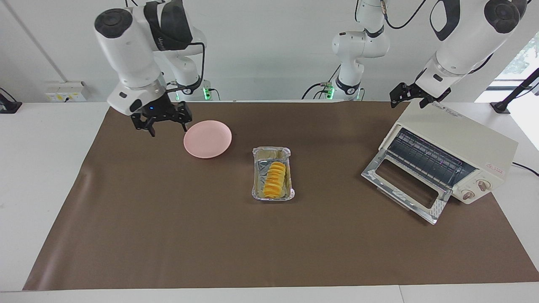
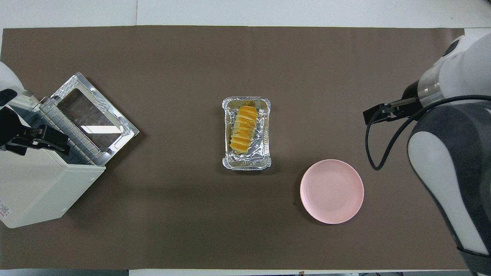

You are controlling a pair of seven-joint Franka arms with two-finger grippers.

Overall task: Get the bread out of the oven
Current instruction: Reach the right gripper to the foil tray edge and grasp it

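Fingers released on both: left gripper (image 1: 405, 94) over oven (image 1: 459, 139), right gripper (image 1: 162, 122) beside plate (image 1: 207, 139); oven interior partly hidden.

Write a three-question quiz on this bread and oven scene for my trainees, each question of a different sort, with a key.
1. True or false: the bread lies inside the oven.
2. The oven door is: A) shut, B) folded down open, C) missing.
3. Fill in: the pink plate sits toward the ____ arm's end of the table.

Key
1. False: it lies in the foil tray mid-table.
2. B.
3. Right; the right pincer hangs open beside it, while the left pincer hangs open over the oven.
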